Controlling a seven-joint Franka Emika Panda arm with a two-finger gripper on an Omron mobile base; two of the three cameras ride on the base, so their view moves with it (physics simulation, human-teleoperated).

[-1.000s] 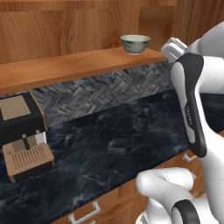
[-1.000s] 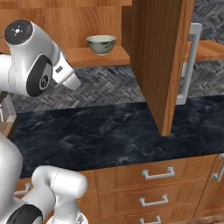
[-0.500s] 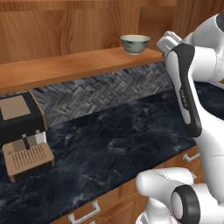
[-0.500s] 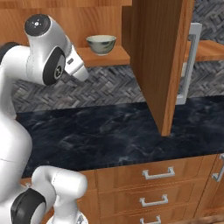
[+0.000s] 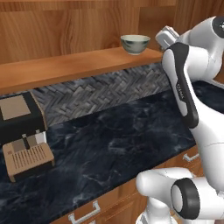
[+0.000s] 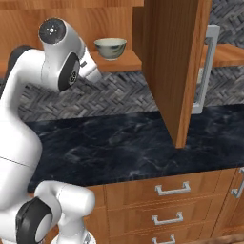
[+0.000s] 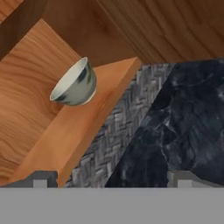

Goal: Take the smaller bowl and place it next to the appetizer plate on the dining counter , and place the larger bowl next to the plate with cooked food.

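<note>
One smaller bowl [image 5: 135,44], its contents not discernible, is seen on the wooden shelf [image 5: 78,64] at upper centre; the gripper [image 7: 109,178] is spread wide, nothing held

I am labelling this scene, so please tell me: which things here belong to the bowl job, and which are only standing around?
Belong to the job:
- smaller bowl, on the wooden shelf
- gripper, open, apart from the bowl

Standing around:
- coffee machine on the black counter
- open cabinet door
- drawers

wood shelf [image 5: 74,68], small bowl [image 5: 135,43] on it
</note>
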